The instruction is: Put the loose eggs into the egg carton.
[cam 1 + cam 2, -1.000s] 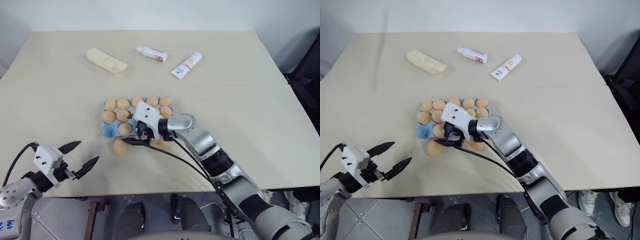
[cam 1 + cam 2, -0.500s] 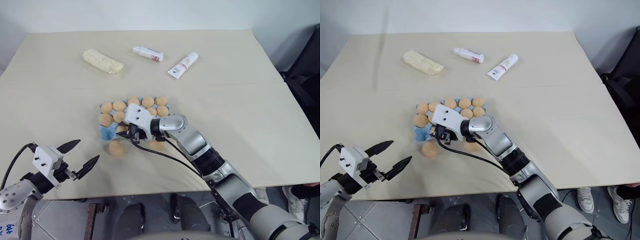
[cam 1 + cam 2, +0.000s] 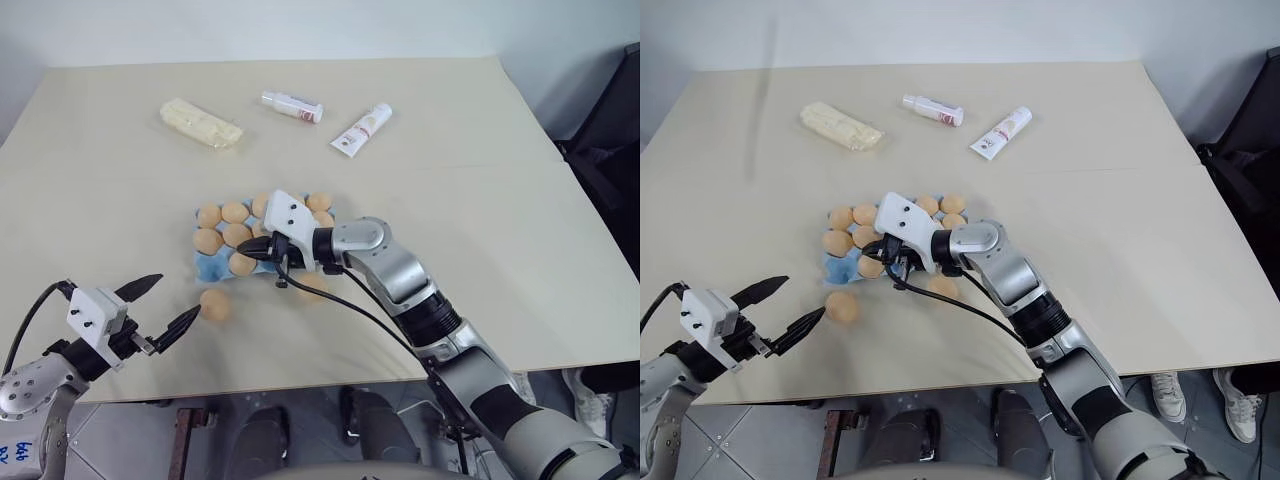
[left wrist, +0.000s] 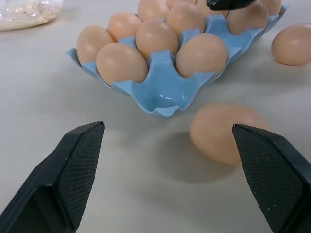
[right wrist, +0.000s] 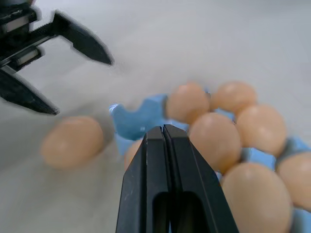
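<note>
The desk (image 3: 480, 170) carries the light blue egg carton (image 3: 212, 266) near its middle, most cups filled with tan eggs and the front-left corner cup bare. A second ago the right gripper (image 3: 248, 254) stood wide over the carton's front edge; its jaws have since pressed together on nothing and it has lifted a little above the filled cups. One loose egg (image 3: 213, 304) has rolled from just off the carton's front corner out toward seven o'clock, and lies on the desk close to the left gripper (image 3: 164, 308), whose jaws stay wide. A second loose egg (image 4: 293, 44) rests at about five o'clock of the carton. By my reading the grasp missed, so two eggs remain to be placed.
</note>
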Tool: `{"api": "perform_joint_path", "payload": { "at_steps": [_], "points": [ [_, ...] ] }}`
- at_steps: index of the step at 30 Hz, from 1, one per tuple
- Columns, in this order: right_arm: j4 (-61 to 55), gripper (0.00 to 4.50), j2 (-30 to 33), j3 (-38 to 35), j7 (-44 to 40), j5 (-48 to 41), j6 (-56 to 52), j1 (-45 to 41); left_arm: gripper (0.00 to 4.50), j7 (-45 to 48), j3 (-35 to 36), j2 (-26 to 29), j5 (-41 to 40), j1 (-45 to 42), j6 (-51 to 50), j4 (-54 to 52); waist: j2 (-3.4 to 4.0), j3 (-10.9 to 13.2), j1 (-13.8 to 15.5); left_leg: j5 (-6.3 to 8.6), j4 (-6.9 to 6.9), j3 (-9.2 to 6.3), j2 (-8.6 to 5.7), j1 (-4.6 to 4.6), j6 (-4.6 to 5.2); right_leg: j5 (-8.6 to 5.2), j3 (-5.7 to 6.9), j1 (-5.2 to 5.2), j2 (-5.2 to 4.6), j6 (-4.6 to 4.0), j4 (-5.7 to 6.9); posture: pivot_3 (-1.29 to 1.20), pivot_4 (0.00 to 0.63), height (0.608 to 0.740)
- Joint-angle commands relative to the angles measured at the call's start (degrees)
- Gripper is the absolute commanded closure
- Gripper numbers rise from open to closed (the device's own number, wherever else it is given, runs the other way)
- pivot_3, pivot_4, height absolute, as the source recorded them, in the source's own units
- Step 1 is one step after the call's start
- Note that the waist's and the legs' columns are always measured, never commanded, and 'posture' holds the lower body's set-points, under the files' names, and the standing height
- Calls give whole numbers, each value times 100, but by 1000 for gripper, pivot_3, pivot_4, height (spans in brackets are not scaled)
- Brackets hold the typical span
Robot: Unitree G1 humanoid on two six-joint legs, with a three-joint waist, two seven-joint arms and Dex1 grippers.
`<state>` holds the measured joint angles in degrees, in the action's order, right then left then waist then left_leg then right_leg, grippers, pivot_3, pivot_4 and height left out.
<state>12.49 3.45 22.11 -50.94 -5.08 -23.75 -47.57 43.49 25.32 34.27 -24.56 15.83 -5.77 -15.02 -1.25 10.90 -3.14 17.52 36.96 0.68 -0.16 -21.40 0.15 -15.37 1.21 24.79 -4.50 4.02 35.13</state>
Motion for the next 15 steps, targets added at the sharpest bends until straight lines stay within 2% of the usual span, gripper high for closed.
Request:
{"api": "perform_joint_path", "payload": {
  "at_steps": [1,4,15],
  "points": [
    [-48,3552,-152,93,74,31,40,-95,0,-4,14,-9,-55,-23,36,-80,0,0,-5,0,0,0,0,0,0,0,0,0,0,0,0,0,150,740],
    [75,2557,-193,217,108,165,114,-124,0,-6,23,-2,-65,-5,43,-80,0,0,-5,0,1,1,0,0,0,0,0,0,0,0,0,0,150,740],
    [429,2557,-288,562,193,589,253,-195,0,-40,56,20,-78,5,15,-137,1,0,-6,1,0,1,0,0,-1,0,0,0,-1,0,0,0,150,740]
  ]
}}
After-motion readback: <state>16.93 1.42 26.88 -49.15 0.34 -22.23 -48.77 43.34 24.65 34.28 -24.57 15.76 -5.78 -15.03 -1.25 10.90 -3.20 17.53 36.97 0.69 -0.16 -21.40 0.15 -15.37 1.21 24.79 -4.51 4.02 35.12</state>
